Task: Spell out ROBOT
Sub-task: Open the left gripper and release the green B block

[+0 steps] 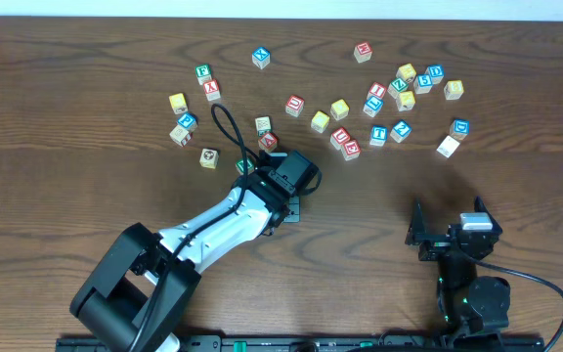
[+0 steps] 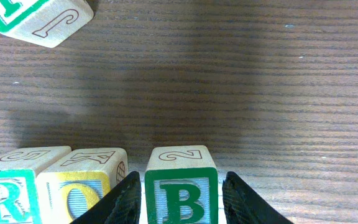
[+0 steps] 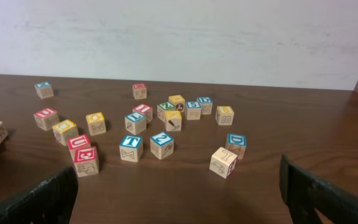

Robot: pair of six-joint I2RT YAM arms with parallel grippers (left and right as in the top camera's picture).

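Overhead coverage is showing the left arm (image 1: 213,230) reaching across the counter (image 1: 66,147), its wrist covering the row being built. Loose cubes are lying scattered beyond it, and the right arm (image 1: 467,244) is sitting at the near edge. Left wrist coverage is showing the R cube (image 2: 8,199) and O cube (image 2: 79,199) touching, with the B cube (image 2: 181,199) just beside them across a narrow gap. The left fingers (image 2: 123,202) are flanking the B cube and appear to be standing just clear of its sides, released, presumably to leave it in third place. Right wrist coverage is showing the right fingers (image 3: 36,202) spread wide on nothing, facing the blue T cube (image 3: 130,148) and a yellow-faced cube (image 3: 96,122) among the loose ones, likely the next picks.
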